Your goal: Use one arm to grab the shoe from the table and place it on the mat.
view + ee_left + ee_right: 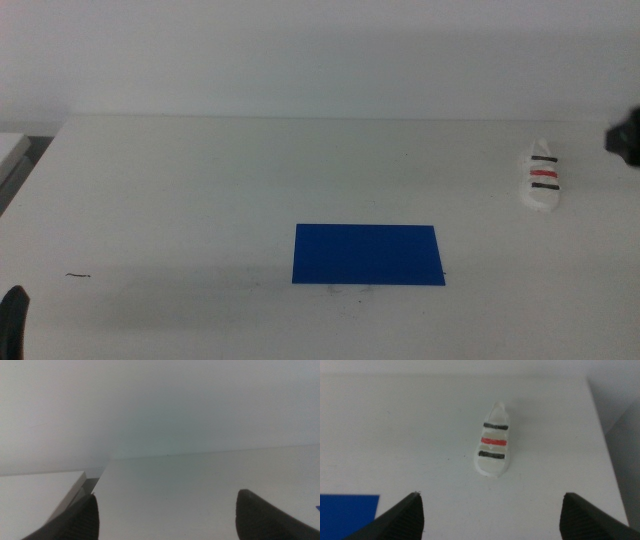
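The shoe (543, 175), a small white sandal with two dark straps and a red one between them, lies on the table (200, 180) at the far right. The dark blue mat (367, 254) lies flat near the middle front, well left of the shoe. My right gripper (492, 515) is open and empty, above the table and short of the shoe (494, 445), with the mat's corner (347, 515) beside one jaw. Only a dark part of the right arm (627, 135) shows at the right edge. My left gripper (12, 320) waits at the bottom left, open (167, 520).
A second white surface (10, 150) adjoins the table's left edge, with a gap between them; it also shows in the left wrist view (35, 495). A small dark mark (78, 274) lies on the table at the front left. The table's right edge (607, 450) runs close to the shoe.
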